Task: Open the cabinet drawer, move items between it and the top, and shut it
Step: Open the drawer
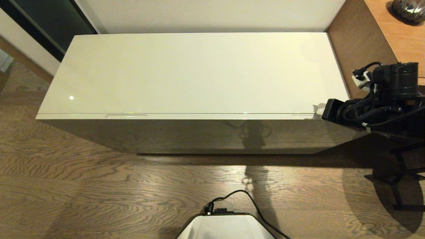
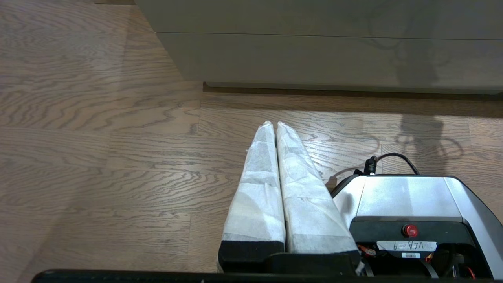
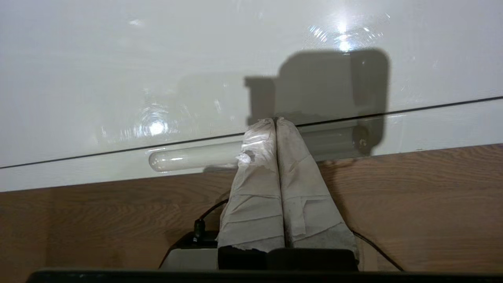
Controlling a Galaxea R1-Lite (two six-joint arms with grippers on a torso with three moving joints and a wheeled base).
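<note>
White padded fingers (image 3: 255, 188) of the right gripper (image 3: 275, 122) are pressed together, empty, tips at the right-hand notch (image 3: 188, 159) in the cabinet drawer (image 3: 432, 122) rim. Drawer's closed under the top (image 1: 199, 73). Glossy, stiff and probably slippery, so I'd hook into that notch rather than pinch. Left gripper (image 2: 275, 125) hangs closed over the floor (image 2: 98, 157). No items visible.

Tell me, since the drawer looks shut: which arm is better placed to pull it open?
Right. The right gripper, fingers together, sits at the notch in the drawer front rim. The left gripper hangs low over the floor, away from the cabinet.
</note>
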